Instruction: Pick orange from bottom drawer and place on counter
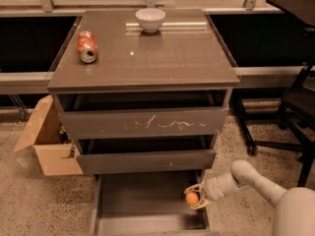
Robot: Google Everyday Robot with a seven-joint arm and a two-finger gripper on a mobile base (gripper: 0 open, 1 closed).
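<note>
Claw (pixel 194 198) low right. Bowl (pixel 150 19), crushed can (pixel 87 46) well above it; cardboard box (pixel 47 144) far left; chair (pixel 297 101) right.

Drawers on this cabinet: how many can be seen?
3. The top drawer, scratched white, is slightly open; the middle drawer sits below it; the bottom drawer is pulled out farthest, where the gripper holds the orange at its right side. None seems hidden.
</note>
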